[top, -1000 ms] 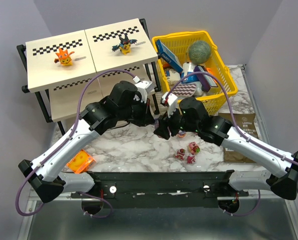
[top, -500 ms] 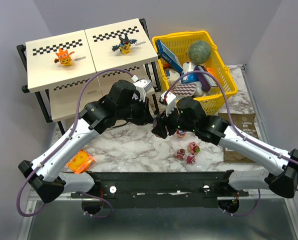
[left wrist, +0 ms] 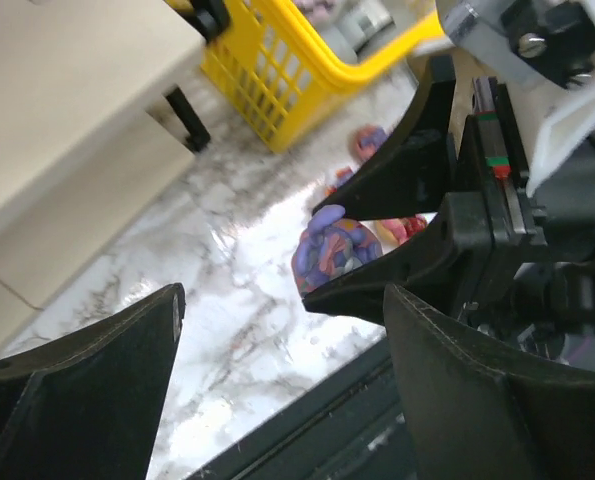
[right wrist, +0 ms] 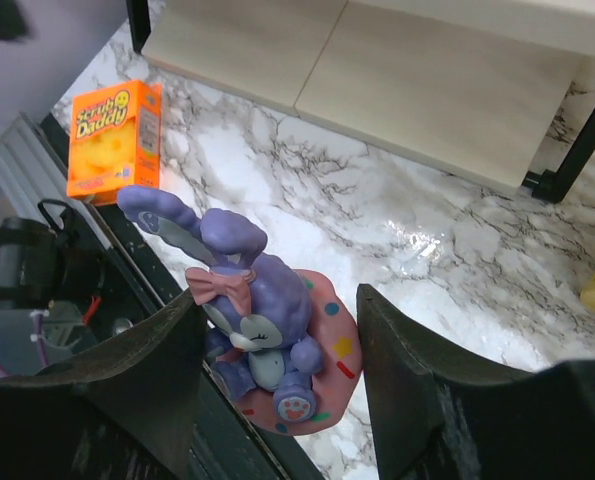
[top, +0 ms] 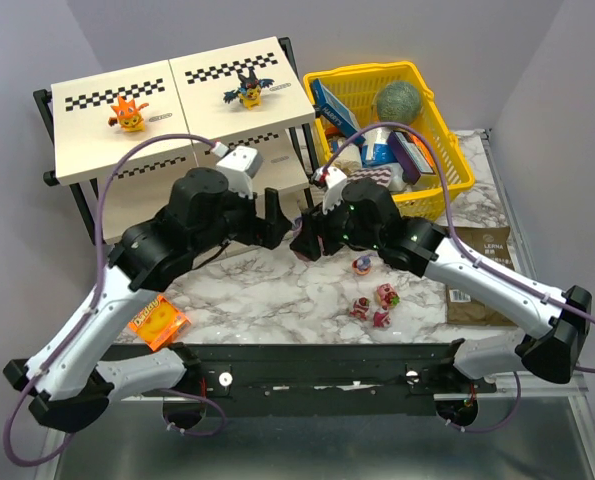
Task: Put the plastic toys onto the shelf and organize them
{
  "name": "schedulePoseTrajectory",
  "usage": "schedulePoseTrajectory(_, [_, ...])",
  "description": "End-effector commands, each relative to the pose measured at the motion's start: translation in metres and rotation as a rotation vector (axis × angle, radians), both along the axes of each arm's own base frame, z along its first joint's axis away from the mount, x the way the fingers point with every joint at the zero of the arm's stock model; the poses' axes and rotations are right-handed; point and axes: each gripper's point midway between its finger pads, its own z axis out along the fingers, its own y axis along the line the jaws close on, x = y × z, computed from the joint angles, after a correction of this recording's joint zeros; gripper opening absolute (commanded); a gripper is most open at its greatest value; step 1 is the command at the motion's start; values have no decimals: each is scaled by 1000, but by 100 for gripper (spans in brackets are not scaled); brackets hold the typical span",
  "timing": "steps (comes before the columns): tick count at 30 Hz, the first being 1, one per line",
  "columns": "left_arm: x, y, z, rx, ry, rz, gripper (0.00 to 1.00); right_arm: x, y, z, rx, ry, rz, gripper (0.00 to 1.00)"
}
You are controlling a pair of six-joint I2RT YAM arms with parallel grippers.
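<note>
Loose toys: A few small red-pink loose toys point(top: 360, 308) lay on the marble table point(top: 237, 290) nearest the arm bases, well apart from the shelf.
Right gripper: The right gripper point(top: 303, 243) was closed partway on the purple bunny figurine point(right wrist: 262, 315), its fingers against the rim of the pink disc base, above the table.
Left gripper: The left gripper point(left wrist: 282, 305) stood spread wide and empty, facing the bunny.
Handling: The bunny looked light, rigid and glossy, so probably slippery. The thin ears seemed a poor hold, the disc base or body the better one.
Shelf: Farthest back, the shelf point(top: 217, 125) carried the orange figurine point(top: 129, 113) and the winged figurine point(top: 249, 92) on its top tier, apart.
</note>
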Motion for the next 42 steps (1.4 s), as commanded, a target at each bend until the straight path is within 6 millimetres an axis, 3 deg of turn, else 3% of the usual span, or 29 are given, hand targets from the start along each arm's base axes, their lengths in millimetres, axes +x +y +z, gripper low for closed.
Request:
schedulePoseTrajectory(1, [3, 57, 44, -37, -216, 217, 92, 19, 19, 24, 69, -19, -60, 5])
schedulePoseTrajectory(3, [0, 68, 43, -55, -252, 248, 93, 28, 25, 34, 88, -28, -84, 5])
schedulePoseTrajectory(4, [-7, 76, 57, -111, -301, 259, 93, 31, 28, 37, 95, -32, -89, 5])
schedulePoseTrajectory(5, [-9, 78, 51, -116, -304, 262, 94, 36, 34, 30, 91, -12, -97, 5])
schedulePoseTrajectory(7, [-20, 89, 62, -170, -356, 267, 95, 42, 44, 43, 123, -27, -98, 5])
schedulePoseTrajectory(8, [-22, 91, 59, -169, -361, 267, 95, 47, 51, 36, 119, -9, -104, 5])
schedulePoseTrajectory(11, [-30, 102, 62, -179, -391, 275, 96, 56, 65, 45, 153, -5, -113, 5])
schedulePoseTrajectory(12, [-32, 103, 63, -180, -394, 271, 96, 65, 69, 36, 135, 1, -139, 5])
schedulePoseTrajectory(13, [-35, 106, 62, -174, -396, 270, 96, 69, 73, 46, 155, -10, -144, 5])
schedulePoseTrajectory(15, [-38, 106, 60, -163, -395, 255, 96, 79, 80, 40, 148, -7, -168, 5])
schedulePoseTrajectory(16, [-39, 107, 58, -149, -398, 245, 97, 83, 83, 46, 159, -17, -176, 5])
schedulePoseTrajectory(31, [-25, 113, 65, -98, -424, 311, 99, 146, 85, 43, 185, -53, -224, 4])
schedulePoseTrajectory(42, [-20, 118, 65, -121, -462, 352, 99, 165, 76, 37, 207, -117, -298, 4])
